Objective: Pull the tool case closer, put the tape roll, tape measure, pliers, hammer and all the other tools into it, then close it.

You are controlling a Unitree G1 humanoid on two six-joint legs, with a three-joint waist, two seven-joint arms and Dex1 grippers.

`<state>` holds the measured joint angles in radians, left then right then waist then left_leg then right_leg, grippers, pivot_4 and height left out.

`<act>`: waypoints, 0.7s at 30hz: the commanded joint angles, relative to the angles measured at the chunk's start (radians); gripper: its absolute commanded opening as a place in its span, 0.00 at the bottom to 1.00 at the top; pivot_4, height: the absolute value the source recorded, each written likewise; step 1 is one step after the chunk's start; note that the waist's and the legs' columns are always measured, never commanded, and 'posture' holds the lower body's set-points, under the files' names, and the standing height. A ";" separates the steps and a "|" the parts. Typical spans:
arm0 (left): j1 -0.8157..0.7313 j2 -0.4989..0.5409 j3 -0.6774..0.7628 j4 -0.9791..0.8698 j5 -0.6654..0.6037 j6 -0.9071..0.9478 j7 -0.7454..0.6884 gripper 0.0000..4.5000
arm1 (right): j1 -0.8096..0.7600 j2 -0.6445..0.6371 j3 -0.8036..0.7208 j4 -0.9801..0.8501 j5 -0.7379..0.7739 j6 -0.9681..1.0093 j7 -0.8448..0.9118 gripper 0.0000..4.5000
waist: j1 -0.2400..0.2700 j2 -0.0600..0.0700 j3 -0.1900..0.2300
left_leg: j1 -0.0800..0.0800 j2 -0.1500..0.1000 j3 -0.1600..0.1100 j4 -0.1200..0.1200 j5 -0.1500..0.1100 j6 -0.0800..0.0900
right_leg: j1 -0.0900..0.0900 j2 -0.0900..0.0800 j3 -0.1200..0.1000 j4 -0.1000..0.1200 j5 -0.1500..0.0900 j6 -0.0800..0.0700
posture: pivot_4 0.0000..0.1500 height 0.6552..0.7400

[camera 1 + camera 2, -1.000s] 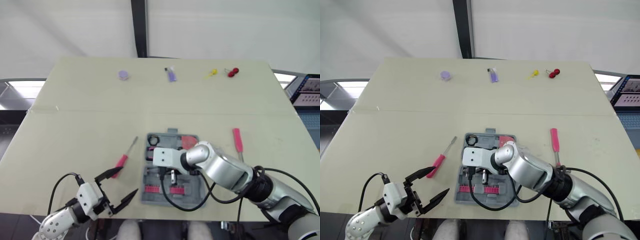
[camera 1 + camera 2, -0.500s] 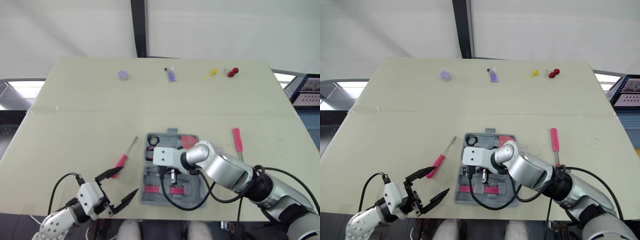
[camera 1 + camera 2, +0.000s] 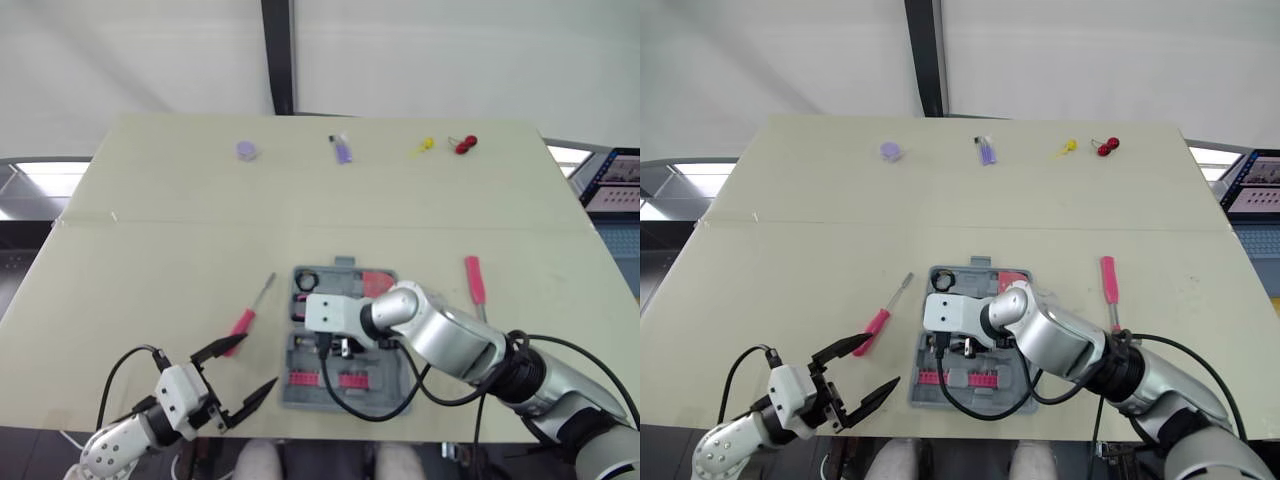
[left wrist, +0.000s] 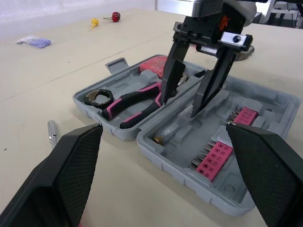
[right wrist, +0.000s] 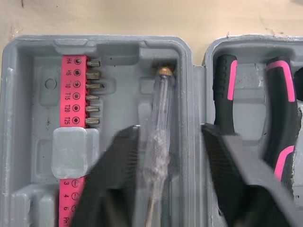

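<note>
R gripper [image 4: 180, 108] spread, nothing clamped, straddling clear-handled screwdriver [image 5: 160, 118] lying in tool case [image 4: 158, 161] near half. Looks light, stiff, prob slick plastic; pinch mid-handle if reseating. L gripper [image 3: 256, 361] agape, empty

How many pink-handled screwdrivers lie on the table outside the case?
1: the screwdriver lies beside the tool case; the hammer lies on its other side. Others may be hidden.

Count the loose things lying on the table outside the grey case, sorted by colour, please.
Pink-handled tools: 2
Purple items: 2
Yellow item: 1
Red item: 1
Total: 6
</note>
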<state>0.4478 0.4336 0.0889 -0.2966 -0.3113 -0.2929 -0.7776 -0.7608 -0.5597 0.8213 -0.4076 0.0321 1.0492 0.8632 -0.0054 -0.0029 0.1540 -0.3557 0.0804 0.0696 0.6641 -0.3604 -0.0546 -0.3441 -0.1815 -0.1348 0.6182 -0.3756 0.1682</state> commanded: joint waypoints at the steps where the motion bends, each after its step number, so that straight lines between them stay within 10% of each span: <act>1: 0.010 -0.002 -0.007 -0.008 0.000 -0.012 0.005 1.00 | -0.007 -0.013 -0.006 -0.058 0.001 -0.006 0.013 0.93 | 0.000 0.000 0.000 | 0.000 0.000 0.000 0.000 0.000 0.000 | 0.000 0.000 0.000 0.000 0.000 0.000 | 1.00 1.00; 12: 0.002 -0.005 -0.015 -0.008 0.002 -0.015 0.016 1.00 | 0.172 -0.103 -0.199 -0.062 0.058 -0.289 0.015 0.96 | 0.003 -0.001 0.000 | -0.001 0.000 0.000 0.000 0.000 0.000 | 0.001 0.000 0.000 -0.002 0.000 0.000 | 1.00 1.00; 21: -0.039 -0.005 -0.022 0.004 -0.001 -0.006 0.027 1.00 | 0.421 -0.036 -0.396 0.151 0.099 -0.758 0.015 0.15 | 0.003 -0.001 0.000 | 0.000 0.000 0.001 -0.001 0.000 0.000 | 0.001 0.000 0.000 -0.003 0.000 0.000 | 1.00 1.00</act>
<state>0.4056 0.4317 0.0681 -0.2904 -0.3096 -0.2926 -0.7554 -0.3504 -0.5980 0.4576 -0.2591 0.1106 0.3417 0.8565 -0.0027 -0.0042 0.1539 -0.3555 0.0805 0.0705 0.6633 -0.3605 -0.0547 -0.3426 -0.1814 -0.1351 0.6150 -0.3755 0.1683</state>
